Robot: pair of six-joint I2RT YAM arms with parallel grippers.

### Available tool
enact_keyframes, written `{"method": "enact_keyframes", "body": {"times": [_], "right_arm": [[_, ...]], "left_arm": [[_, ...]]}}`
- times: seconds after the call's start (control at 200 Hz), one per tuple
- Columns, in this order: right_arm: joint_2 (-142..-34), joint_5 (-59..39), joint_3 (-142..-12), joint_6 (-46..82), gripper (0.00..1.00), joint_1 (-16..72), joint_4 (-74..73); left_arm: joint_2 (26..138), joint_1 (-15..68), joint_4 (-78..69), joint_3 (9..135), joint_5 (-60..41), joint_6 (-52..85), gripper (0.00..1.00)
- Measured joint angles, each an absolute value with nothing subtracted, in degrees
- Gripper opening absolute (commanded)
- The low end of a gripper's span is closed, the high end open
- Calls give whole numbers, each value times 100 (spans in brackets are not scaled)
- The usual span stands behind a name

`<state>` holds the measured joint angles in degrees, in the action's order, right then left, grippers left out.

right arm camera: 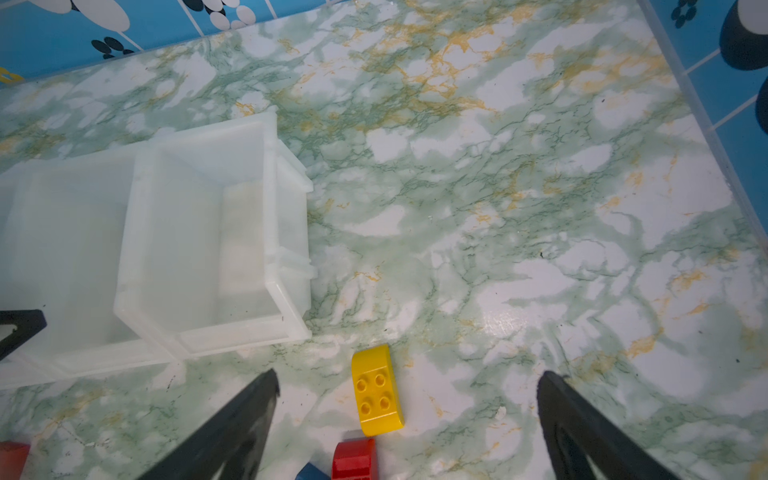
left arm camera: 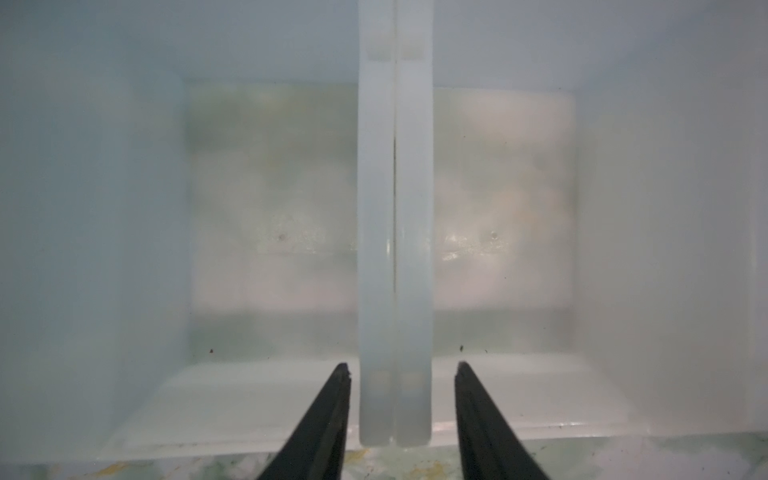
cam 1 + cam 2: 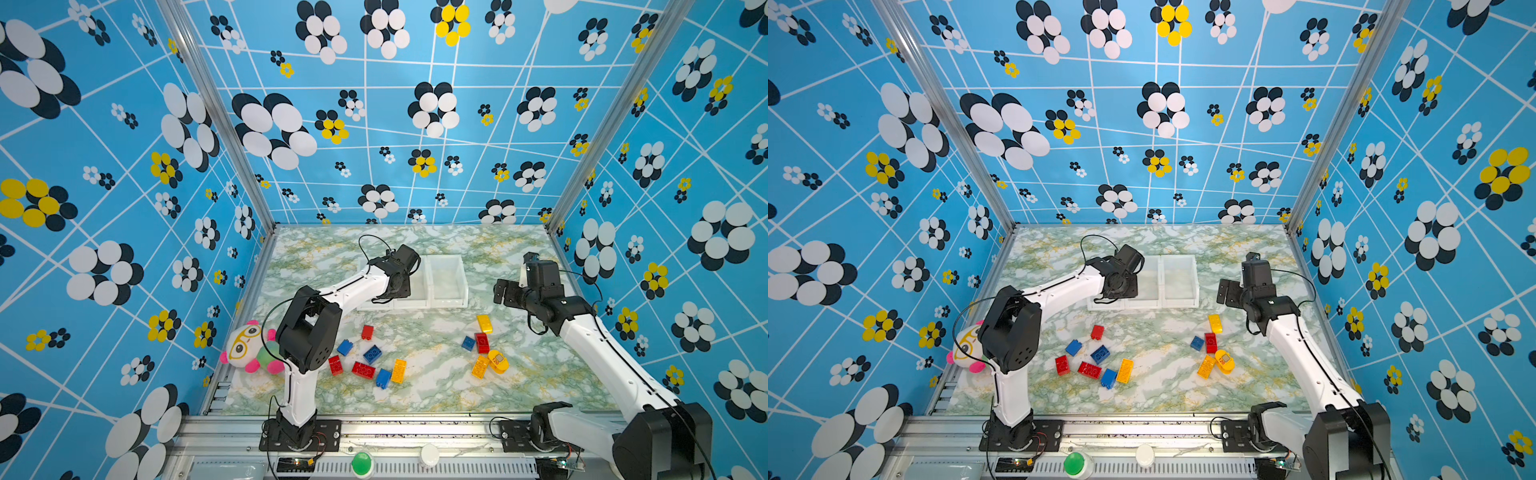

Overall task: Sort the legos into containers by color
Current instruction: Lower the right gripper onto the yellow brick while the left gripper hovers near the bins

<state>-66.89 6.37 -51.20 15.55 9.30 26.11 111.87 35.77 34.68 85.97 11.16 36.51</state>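
Nothing sorted yet. Left end effector (image 2: 402,365), half-open, empty, straddles the divider of the white translucent plastic bins (image 2: 395,208); right end effector (image 1: 409,373) wide open, empty. Next, grab the mid-right yellow studded brick (image 3: 484,323).

Both top views: high, front of containers (image 3: 451,302), angled down, far. Left wrist: directly over containers, close. Right wrist: beside containers, downward. All share containers.

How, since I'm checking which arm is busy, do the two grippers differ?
The left gripper hangs over the bins, jaws narrowly straddling a shared wall; the right gripper hangs over the table near a yellow brick, jaws wide. Both are open and hold nothing.
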Motion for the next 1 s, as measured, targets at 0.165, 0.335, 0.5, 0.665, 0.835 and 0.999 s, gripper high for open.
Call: {"method": "enact_keyframes", "body": {"times": [0.165, 0.335, 0.5, 0.665, 0.835, 0.999], "right_arm": [[-6672, 521, -5120, 1673, 99, 943, 2886], [-6534, 322, -5087, 1879, 99, 978, 3240], [-6379, 161, -4840, 1981, 98, 1011, 3457], [-6593, 16, -4757, 1951, 93, 1011, 3632], [-7229, -93, -4762, 1806, 87, 1015, 3642], [-7721, -104, -4764, 1704, 82, 1050, 3551]], "left_arm": [[10945, 3581, 3393, 8597, 1094, 3618, 71], [10584, 3581, 3177, 8556, 1048, 3594, 75], [9872, 3579, 2805, 7990, 910, 3577, 76], [9150, 3518, 2502, 7203, 681, 3579, 77], [8458, 3315, 2368, 6464, 495, 3586, 79], [7804, 3068, 2366, 5992, 342, 3601, 82]]}}
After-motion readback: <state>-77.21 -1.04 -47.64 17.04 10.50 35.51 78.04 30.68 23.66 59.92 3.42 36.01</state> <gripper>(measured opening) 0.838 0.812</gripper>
